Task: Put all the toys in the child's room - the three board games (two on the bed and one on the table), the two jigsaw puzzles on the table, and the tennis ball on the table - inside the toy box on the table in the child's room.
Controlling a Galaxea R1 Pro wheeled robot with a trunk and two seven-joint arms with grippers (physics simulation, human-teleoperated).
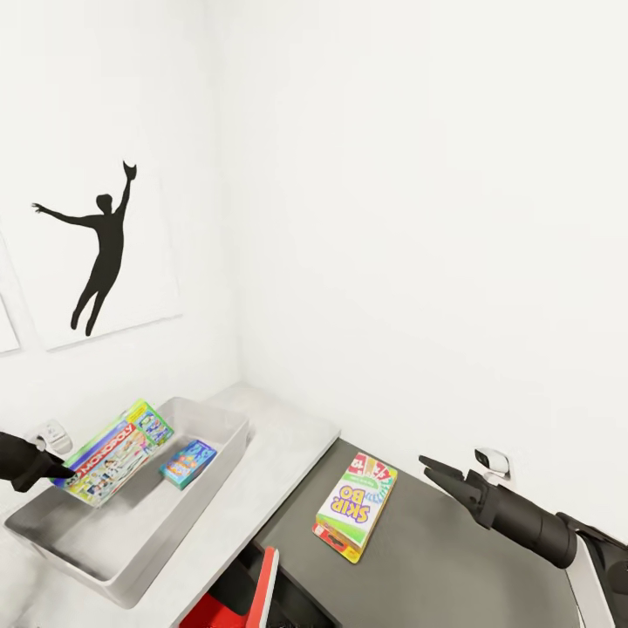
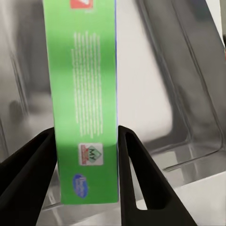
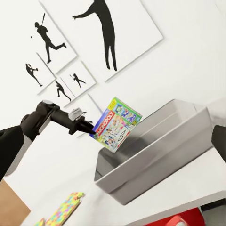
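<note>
We see matte black arms: the right gripper (image 1: 433, 468) tapers to pointed fingers off a round black forearm with a white collar; the left gripper (image 2: 87, 141) has wedge-shaped black fingers.

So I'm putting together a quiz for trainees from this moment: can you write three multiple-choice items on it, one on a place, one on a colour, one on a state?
1. Where does the SKIP BO box lie?
A. Inside the toy box
B. On the dark grey bed
C. On the floor

2. What colour is the box edge between the left claw's fingers in the left wrist view?
A. Green
B. Red
C. Black

3. What is the left claw doing?
A. Hanging open over the table
B. Shut on the Monopoly box
C. Pressing on the wall picture

Answers:
1 B, it lies flat on the dark bed, outside the toy box.
2 A, a green panel sits between the fingers.
3 B, it holds the Monopoly box tilted over the toy box.
</note>
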